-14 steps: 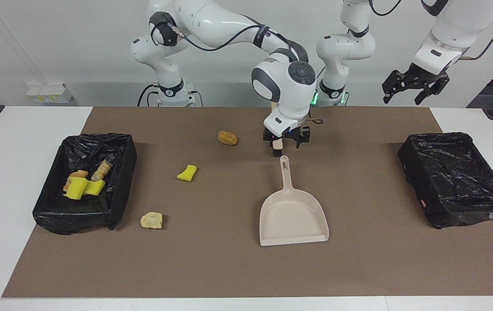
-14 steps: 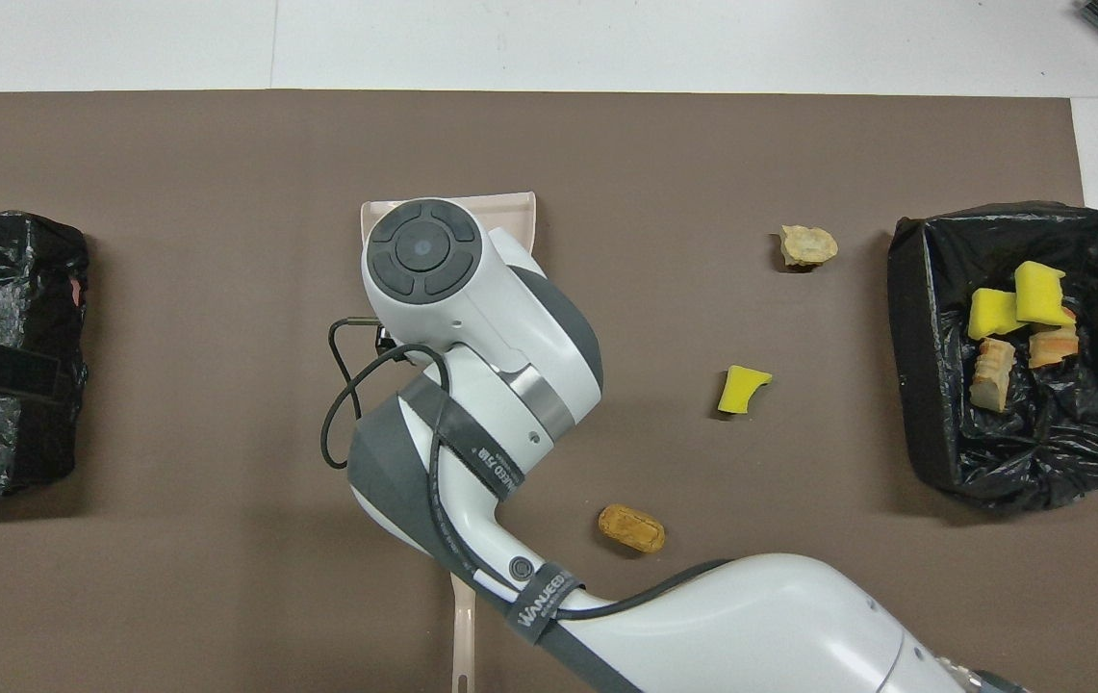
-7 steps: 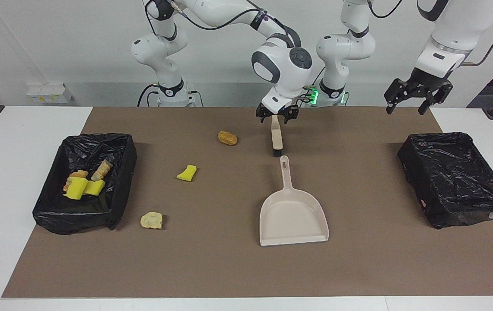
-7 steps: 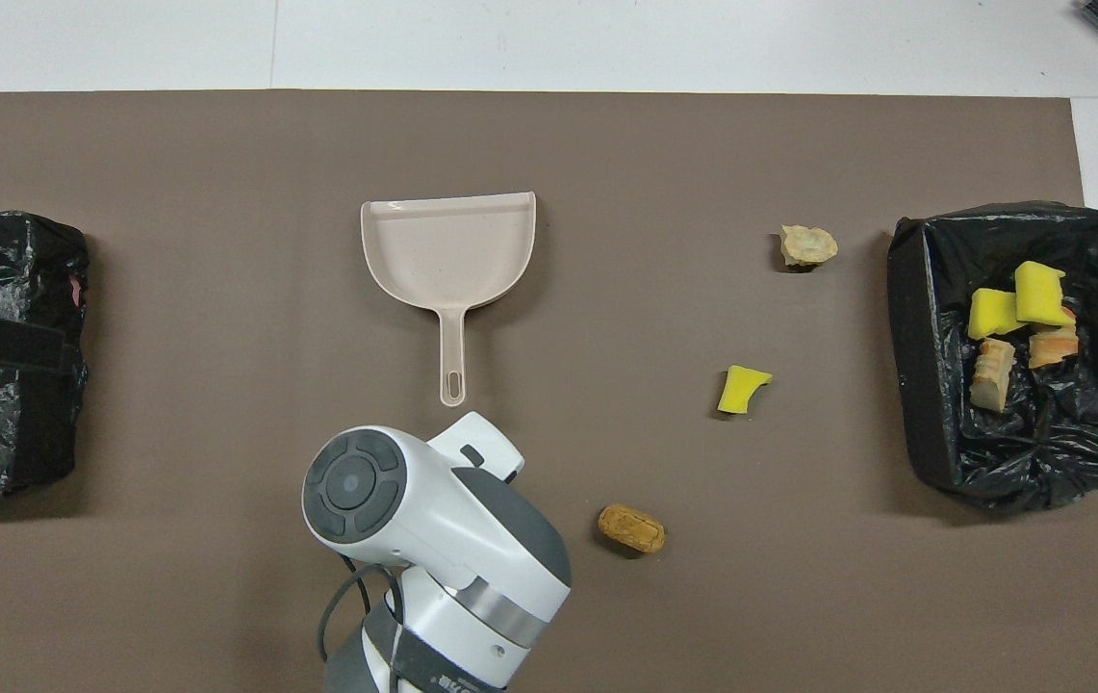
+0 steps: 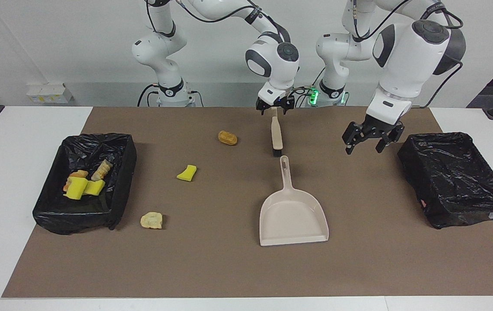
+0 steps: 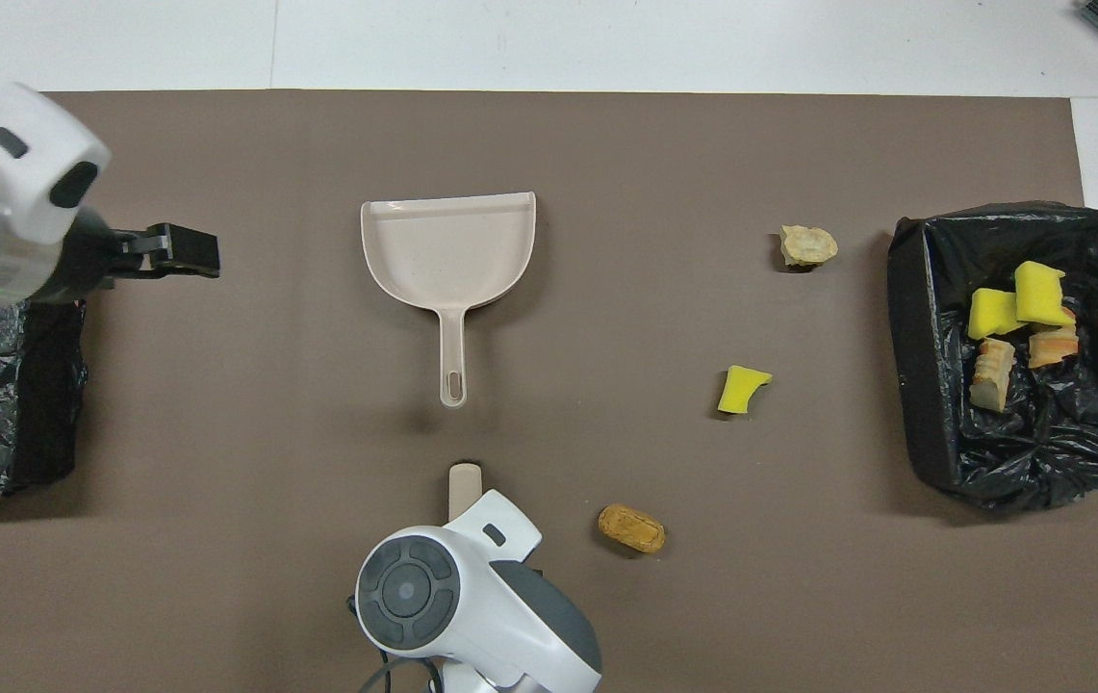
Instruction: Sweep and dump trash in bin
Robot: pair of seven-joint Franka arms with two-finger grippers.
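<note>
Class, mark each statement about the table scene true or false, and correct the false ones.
1. Three trash pieces lie loose on the mat. True: a brown lump, a yellow wedge and a pale lump.
2. The dustpan holds a yellow wedge. False: it is empty.
3. The brush lies nearer the robots than the dustpan. True.
4. The right gripper grips the brush. False: its jaws are open above the handle.
5. The left gripper holds the dustpan. False: it hangs open, empty.
</note>
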